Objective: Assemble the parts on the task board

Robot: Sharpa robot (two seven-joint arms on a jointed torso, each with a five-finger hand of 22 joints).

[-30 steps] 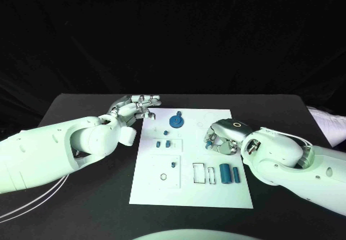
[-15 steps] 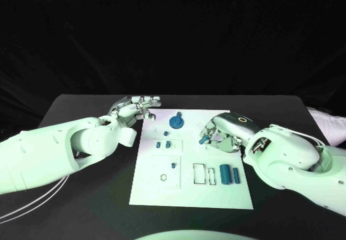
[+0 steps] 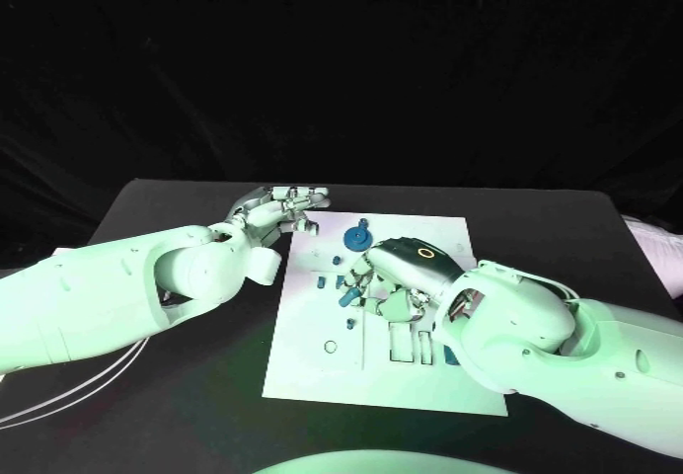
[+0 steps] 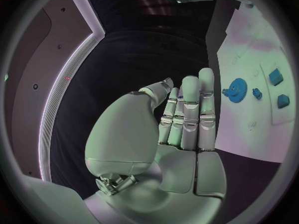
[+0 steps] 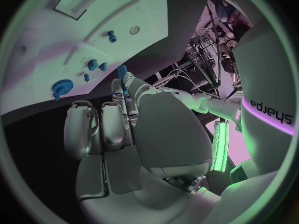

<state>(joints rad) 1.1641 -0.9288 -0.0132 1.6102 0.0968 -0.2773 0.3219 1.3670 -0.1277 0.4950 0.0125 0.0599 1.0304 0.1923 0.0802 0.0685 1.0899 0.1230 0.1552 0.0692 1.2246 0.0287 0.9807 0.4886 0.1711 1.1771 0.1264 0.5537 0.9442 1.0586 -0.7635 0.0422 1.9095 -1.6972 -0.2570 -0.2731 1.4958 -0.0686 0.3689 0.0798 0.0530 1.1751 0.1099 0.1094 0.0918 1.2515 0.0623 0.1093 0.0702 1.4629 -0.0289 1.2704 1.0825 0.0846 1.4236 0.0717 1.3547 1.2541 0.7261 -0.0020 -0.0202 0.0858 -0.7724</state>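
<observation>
1. My right hand hovers over the task board, pinching a small blue part at its fingertips; left hand rests released, fingers straight, at the board's far-left corner.
2. Risk, I judge — the part slips or tilts before seating, since only the fingertips hold it.
3. Black table, dark backdrop.

A black table is seen under everything, backed by a dark curtain. At the far right edge a pale cloth-like thing (too cut off to identify) is seen.
</observation>
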